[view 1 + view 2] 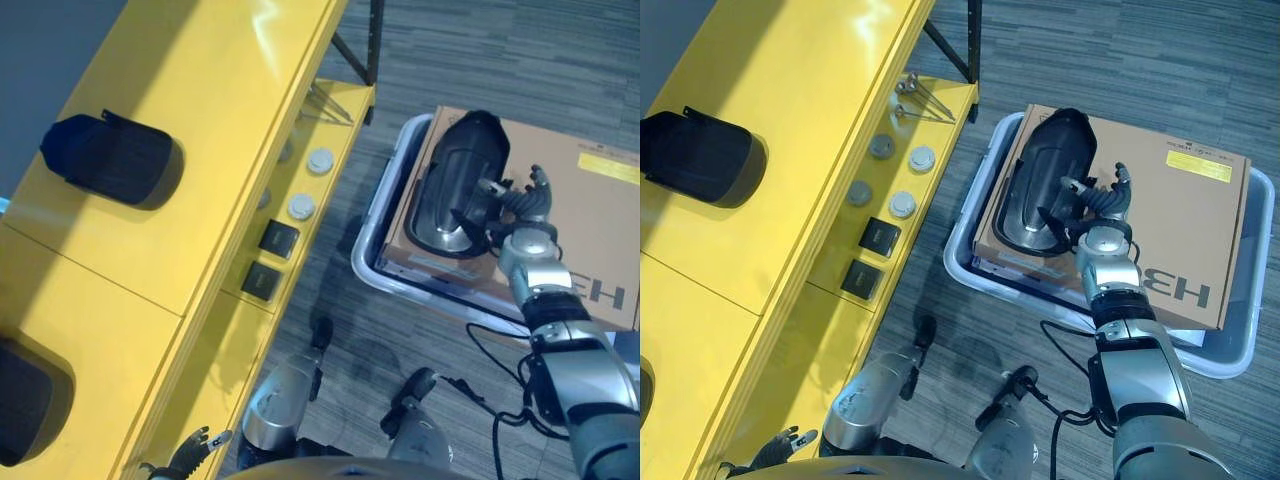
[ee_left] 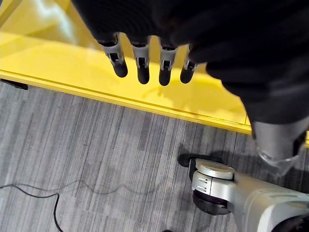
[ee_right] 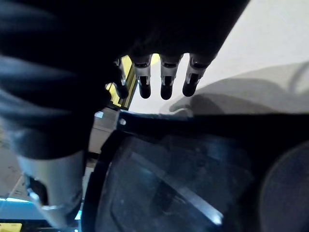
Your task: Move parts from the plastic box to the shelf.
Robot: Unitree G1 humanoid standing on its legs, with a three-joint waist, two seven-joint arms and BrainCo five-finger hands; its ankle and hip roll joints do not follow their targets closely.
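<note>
A: What's closest to us?

B: The left hand (image 1: pixel 190 452), low by the near end of the yellow shelf (image 1: pixel 150 250). Fingers straight & relaxed, a bit apart, holding nothing.

A: And the other one?

B: The right hand (image 1: pixel 1098 205) is further out, over the black part (image 1: pixel 1040 185). That's a long dark shell w/ a glossy inside, lying on a cardboard box (image 1: pixel 1180 230) that sits in the plastic box (image 1: pixel 1240 350) on the grey floor. Fingers reach onto the part's edge; they're open, not clamped on it.

A: Anything on the shelf?

B: Lower level: two small black squares (image 1: pixel 871 255), then round grey discs (image 1: pixel 902 203) beyond. Top level: a black part (image 1: pixel 112 158) lying flat, another dark one (image 1: pixel 25 400) at the near edge.
</note>
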